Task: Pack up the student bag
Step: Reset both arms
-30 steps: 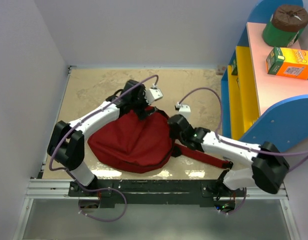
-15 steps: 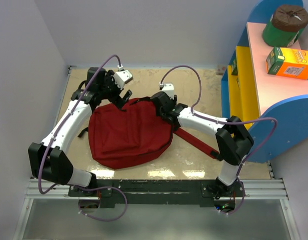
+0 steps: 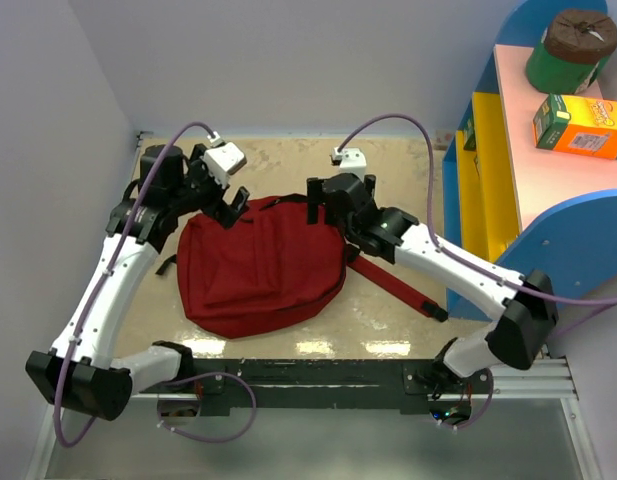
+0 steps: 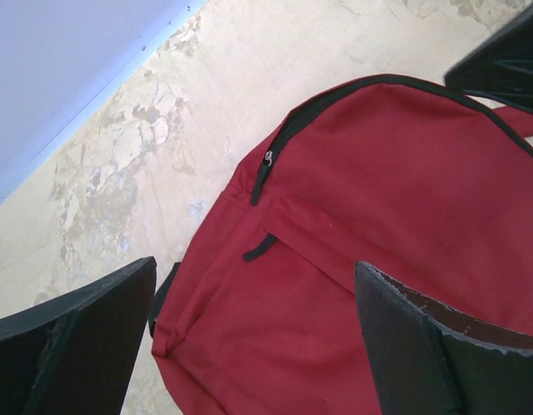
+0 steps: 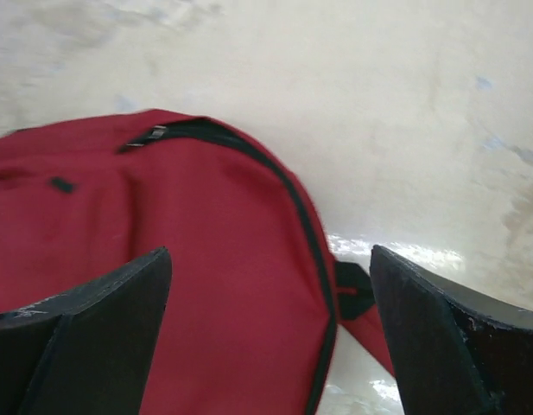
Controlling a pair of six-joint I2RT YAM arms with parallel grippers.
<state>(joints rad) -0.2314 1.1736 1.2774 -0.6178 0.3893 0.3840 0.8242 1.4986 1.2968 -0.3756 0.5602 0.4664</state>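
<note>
Beige, mottled bench (image 3: 288, 345) runs out from the arm bases, and just past its near strip lies the bag (image 3: 258, 275). It is dark red and lies flat, with its bottom toward the left and its arched top toward the right, so its long axis, as best I can judge, runs left-to-right. A strap (image 3: 393, 283) trails off its right end to the near right, toward the foot of the shelf (image 3: 488, 180). Further on, both arms meet at the bag's far rim. The left arm (image 3: 113, 275) curves round from the left and hangs the left jaws above the far-left corner. The right arm (image 3: 448, 265) stretches in from the right with the right jaws above the far-right curve. Both sets stand wide apart and grip nothing; each wrist view shows red fabric lying below and between them. The zipper (image 4: 378, 78) follows the top arch and looks done up, with its pull (image 4: 268, 158) at the left end of the arc. That puts the pull just below and inward of the left jaws and further from the right ones. The left arm therefore looks better placed to open the bag, while the right could pin the fabric. Farthest right, a box (image 3: 578, 125) and a can (image 3: 568, 50) sit on the shelf.
</note>
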